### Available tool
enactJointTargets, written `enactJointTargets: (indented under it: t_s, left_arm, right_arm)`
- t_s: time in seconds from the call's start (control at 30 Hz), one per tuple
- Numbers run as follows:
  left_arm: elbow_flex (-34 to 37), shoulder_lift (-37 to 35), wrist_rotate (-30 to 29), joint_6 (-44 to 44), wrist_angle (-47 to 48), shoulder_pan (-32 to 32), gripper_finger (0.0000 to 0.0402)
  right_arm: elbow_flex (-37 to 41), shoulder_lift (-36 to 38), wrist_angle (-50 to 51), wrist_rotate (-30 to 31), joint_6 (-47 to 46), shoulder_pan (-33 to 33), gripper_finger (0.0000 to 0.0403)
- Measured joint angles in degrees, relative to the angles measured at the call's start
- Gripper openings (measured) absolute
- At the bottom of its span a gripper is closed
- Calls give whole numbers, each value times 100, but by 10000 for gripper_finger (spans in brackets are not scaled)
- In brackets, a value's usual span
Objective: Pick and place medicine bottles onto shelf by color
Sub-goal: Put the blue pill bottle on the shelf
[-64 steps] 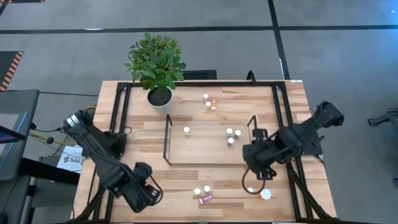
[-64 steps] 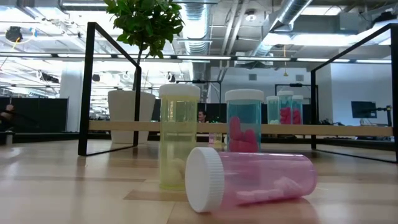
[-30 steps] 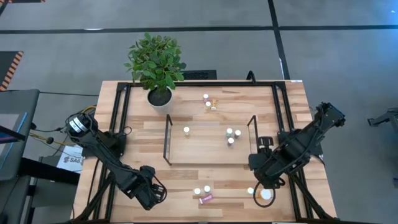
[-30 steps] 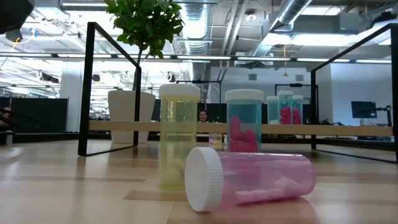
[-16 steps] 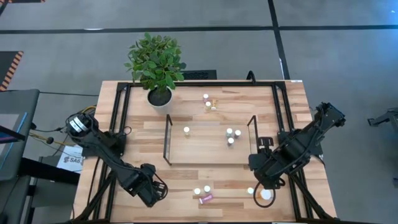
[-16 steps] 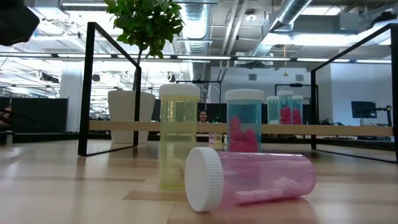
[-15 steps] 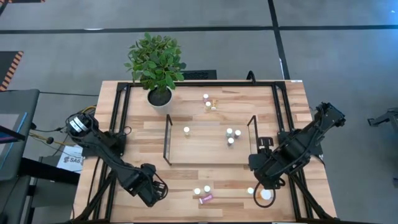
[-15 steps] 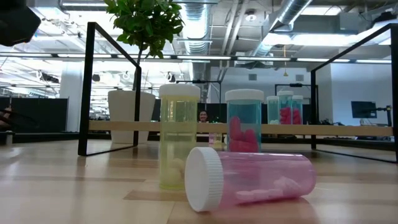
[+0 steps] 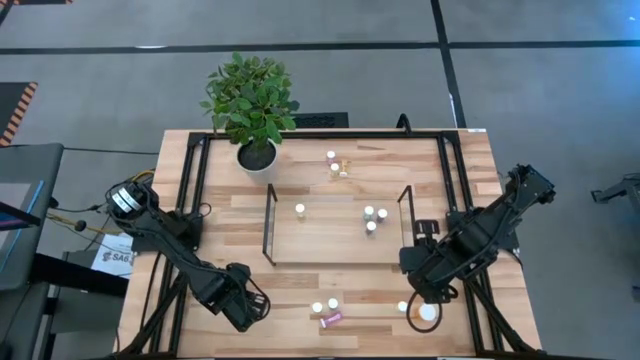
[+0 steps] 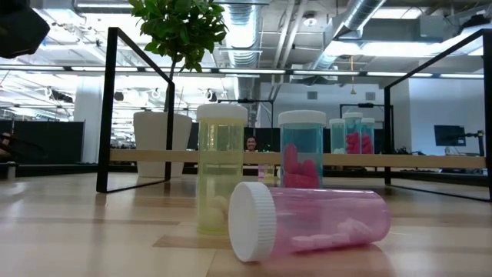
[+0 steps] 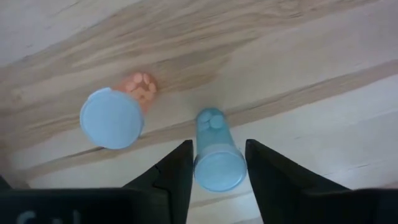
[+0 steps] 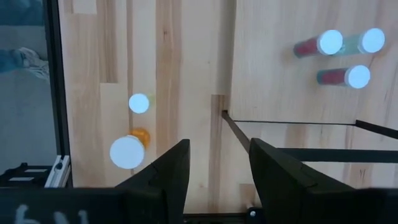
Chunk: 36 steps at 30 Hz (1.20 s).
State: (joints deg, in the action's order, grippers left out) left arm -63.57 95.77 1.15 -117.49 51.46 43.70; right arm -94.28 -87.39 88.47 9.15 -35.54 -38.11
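Note:
My left gripper [image 9: 245, 308] hangs near the table's front left, pointing down. In the left wrist view my left gripper [image 11: 217, 149] is shut on an upright teal bottle [image 11: 214, 140]. An orange bottle [image 11: 115, 115] stands beside it. My right gripper [image 9: 428, 290], open and holding nothing in the right wrist view [image 12: 219, 146], hovers by the shelf's front right corner, with a wide white-capped orange bottle [image 12: 127, 151] off to one side. The wooden shelf [image 9: 330, 240] at the table's middle carries several bottles [image 9: 371, 220]. Yellow [image 10: 221, 169], teal [image 10: 302, 150] and toppled pink [image 10: 307, 219] bottles sit at the front. My left gripper pinches the teal bottle at its white cap end [image 11: 200, 169] between its two fingers [image 11: 177, 174]. It comes from above and points down. The bottle stands upright below the fingers; whether its base is on the wood I cannot tell.
A potted plant [image 9: 257, 150] stands at the far left. Two more bottles [image 9: 333, 162] sit beyond the shelf. Black wire frames [image 9: 268, 225] rise at the shelf's short ends, and the big black frame [image 9: 195, 200] borders the table. A small capped bottle [image 12: 138, 103] stands near the wide one.
Over the last second nothing has visibly shifted. A little before that, my right gripper shifted slightly toward the table's near edge and came to rest still by the shelf's right end.

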Motion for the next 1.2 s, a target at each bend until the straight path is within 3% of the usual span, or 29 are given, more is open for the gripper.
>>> enactJointTargets:
  t_s: [0.23, 0.53, 0.77, 1.03, 1.2]
  left_arm:
    - [0, 0, 131, -4, -69, 0, 98]
    - [-336, 2, -21, 401, -237, -217, 98]
    - [-1132, 2, -340, 1501, -230, -795, 98]
    - [-2166, 0, -738, 3175, -235, -1680, 98]
    - [-2536, -4, -740, 4220, -217, -2274, 98]
  right_arm:
    - [0, 0, 6, 2, 1, 1, 186]
    - [-2, 14, 152, 14, 1, 0, 186]
    - [-4, 102, 156, 448, -19, 0, 186]
    - [-4, 96, 153, 426, -855, 37, 186]
    - [-4, 96, 154, 229, -809, -52, 186]
